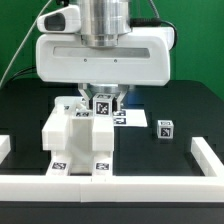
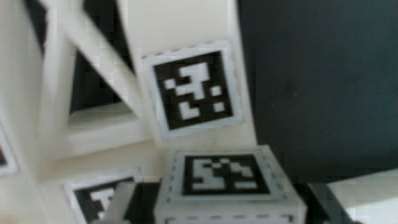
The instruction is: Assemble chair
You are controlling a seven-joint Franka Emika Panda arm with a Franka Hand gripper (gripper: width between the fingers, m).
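Note:
My gripper [image 1: 103, 96] hangs under the big white hand at the centre of the exterior view. It is shut on a small white chair cube [image 1: 103, 104] with a black-and-white tag on top. In the wrist view the cube [image 2: 222, 178] sits between the dark fingers [image 2: 153, 196]. It is close to a tall white tagged post [image 2: 192, 88] and the slotted frame [image 2: 68, 85]. The partly built chair [image 1: 75, 135] of chunky white parts stands just to the exterior view's left of the cube. Whether the cube touches it is hidden.
A second small tagged cube [image 1: 165, 129] lies alone on the black table at the exterior view's right. Plain white border bars [image 1: 110, 184] run along the front and both sides. A flat white tagged piece [image 1: 125, 119] lies behind the held cube.

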